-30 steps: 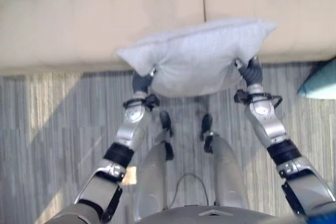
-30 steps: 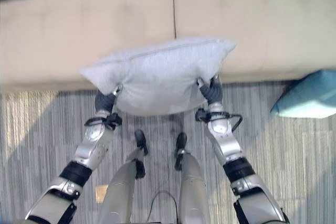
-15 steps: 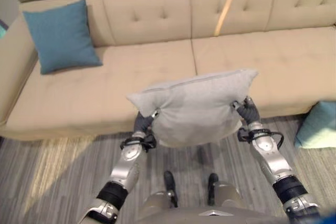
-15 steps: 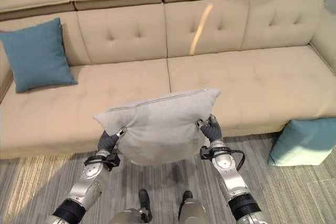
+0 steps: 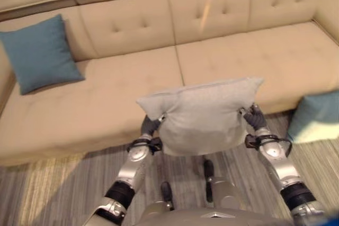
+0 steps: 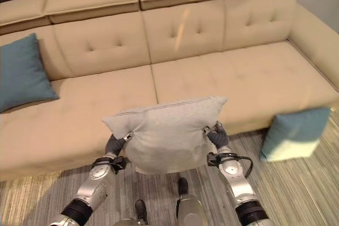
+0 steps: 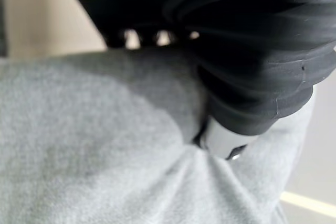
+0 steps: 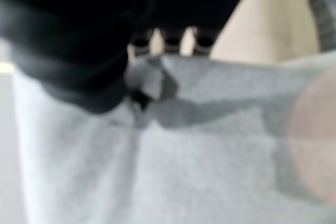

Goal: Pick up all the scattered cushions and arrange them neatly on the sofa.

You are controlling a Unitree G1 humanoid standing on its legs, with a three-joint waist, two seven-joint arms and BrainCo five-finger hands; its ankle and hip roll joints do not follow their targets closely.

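**Inspector:** Item one, the grey cushion (image 6: 168, 134). Position?

**Assistant:** Held clear of the floor (image 6: 296, 189), in front of the sofa (image 6: 222, 78), its upper part overlapping the seat's front edge. Long side roughly level.

**Inspector:** The grip?

**Assistant:** Left hand (image 5: 151, 125) at the cushion's 8 o'clock edge, right hand (image 5: 253, 116) at 3 o'clock. In each wrist view the fabric is bunched and creased where the hand pinches it, so both hands are closed on the cloth.

**Inspector:** Other cushions?

**Assistant:** A blue cushion (image 5: 41, 52) at 10 o'clock, leaning on the backrest by the sofa's left end. A teal cushion (image 6: 294, 132) at 3 o'clock, on the floor, against the sofa's front near its right corner.
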